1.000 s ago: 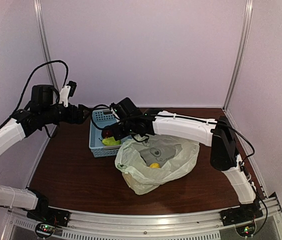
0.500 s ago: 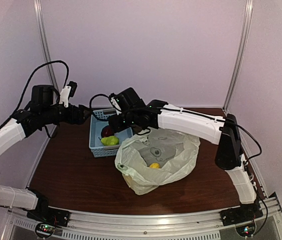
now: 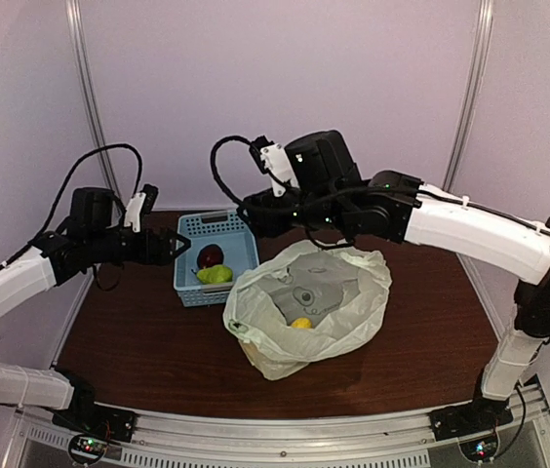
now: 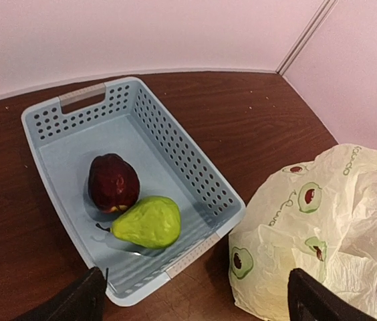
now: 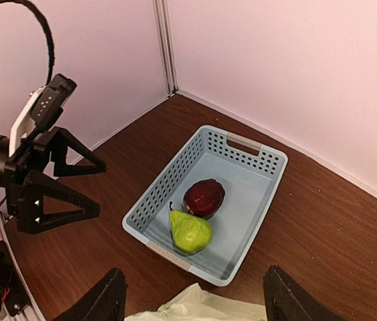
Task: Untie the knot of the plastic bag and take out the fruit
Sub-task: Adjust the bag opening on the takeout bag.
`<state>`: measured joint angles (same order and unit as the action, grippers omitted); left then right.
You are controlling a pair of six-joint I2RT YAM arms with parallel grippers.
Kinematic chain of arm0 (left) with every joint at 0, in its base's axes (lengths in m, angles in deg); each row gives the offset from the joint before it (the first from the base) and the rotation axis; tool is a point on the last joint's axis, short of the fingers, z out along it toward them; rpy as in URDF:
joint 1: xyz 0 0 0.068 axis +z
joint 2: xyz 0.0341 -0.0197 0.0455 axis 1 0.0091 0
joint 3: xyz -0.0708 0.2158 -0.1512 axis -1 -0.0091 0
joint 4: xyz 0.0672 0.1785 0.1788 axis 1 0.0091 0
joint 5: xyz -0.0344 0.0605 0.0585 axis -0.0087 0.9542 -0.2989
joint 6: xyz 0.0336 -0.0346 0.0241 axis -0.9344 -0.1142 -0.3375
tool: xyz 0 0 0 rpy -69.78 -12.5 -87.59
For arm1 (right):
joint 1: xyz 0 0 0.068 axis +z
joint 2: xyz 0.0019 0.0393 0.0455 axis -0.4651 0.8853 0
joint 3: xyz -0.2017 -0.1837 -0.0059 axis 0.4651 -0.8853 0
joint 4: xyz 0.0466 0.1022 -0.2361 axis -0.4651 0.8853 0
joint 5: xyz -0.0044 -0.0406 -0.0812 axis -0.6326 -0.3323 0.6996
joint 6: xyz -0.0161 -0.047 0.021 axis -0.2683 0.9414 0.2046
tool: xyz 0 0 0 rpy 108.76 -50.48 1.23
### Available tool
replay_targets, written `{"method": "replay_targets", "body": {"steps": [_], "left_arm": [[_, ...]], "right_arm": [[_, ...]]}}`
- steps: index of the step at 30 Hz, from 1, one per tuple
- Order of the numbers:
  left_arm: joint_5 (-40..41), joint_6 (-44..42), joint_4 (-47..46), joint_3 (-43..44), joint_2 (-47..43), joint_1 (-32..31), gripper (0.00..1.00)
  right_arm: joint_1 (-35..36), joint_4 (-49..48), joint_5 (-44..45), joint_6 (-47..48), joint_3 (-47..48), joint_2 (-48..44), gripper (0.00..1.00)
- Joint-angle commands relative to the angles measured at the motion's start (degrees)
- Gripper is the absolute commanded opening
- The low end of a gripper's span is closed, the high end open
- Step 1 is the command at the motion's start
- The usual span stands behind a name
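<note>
The plastic bag (image 3: 326, 304) lies mid-table with its mouth gaping upward; no knot shows on it. A yellow fruit (image 3: 301, 323) rests inside. Behind it to the left, the light blue basket (image 3: 188, 289) holds a dark red fruit (image 3: 211, 256) and a green pear-shaped fruit (image 3: 216, 275). My right gripper (image 3: 248, 213) hangs open high above the basket's right side, with nothing between its fingers (image 5: 99, 301). My left gripper (image 3: 183, 246) is open and empty at the basket's left edge, looking down on both fruits (image 4: 113, 182) and the bag's printed side (image 4: 309, 227).
Pale walls with metal corner posts (image 3: 88, 107) close the table on three sides. The basket stands close to the back left corner. From the right wrist view the left gripper (image 5: 61, 180) is seen left of the basket (image 5: 150, 245). Dark wood table (image 3: 138, 341) lies in front.
The right gripper has risen from low over the basket's right edge to well above it and opened wider; the green fruit stays in the basket. The left gripper has shifted slightly right and lower.
</note>
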<state>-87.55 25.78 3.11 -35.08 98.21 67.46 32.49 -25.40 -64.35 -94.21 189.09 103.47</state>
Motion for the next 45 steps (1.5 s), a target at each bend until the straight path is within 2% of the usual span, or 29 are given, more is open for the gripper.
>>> {"method": "replay_targets", "body": {"steps": [1,9,14,19,25,30,39,45], "left_arm": [[-2.62,7.95,-1.38,-5.41,-3.49,-3.36,0.97],[-2.4,21.91,-9.66,-12.82,-6.88,-14.26,0.97],[-2.37,26.67,-13.96,-15.12,-6.58,-18.56,0.97],[-2.64,28.08,-15.32,-16.24,-5.72,-20.34,0.97],[-2.27,29.09,-16.37,-17.08,-4.25,-22.21,0.97],[-2.77,29.77,-20.37,-17.36,-1.53,-23.24,0.97],[-2.63,30.38,-23.79,-17.0,2.92,-25.41,0.97],[-1.16,29.97,-24.93,-15.52,6.8,-27.72,0.96]], "right_arm": [[2.91,-1.74,1.59,0.53,-11.13,-7.04,0.71],[5.81,-9.63,-1.51,-5.92,-29.14,-16.09,0.71],[7.49,-11.86,-1.5,-8.49,-35.35,-17.55,0.72],[10.09,-13.19,-1.74,-10.54,-38.43,-16.17,0.73],[11.88,-18.28,-4.08,-12.84,-42.65,-14.4,0.83],[12.66,-19.62,-5.8,-12.71,-43.22,-12.4,0.85],[13.69,-20.43,-7.08,-13.18,-44.44,-10.38,0.84],[13.88,-21.76,-8.22,-13.69,-45.22,-9.94,0.72]]}}
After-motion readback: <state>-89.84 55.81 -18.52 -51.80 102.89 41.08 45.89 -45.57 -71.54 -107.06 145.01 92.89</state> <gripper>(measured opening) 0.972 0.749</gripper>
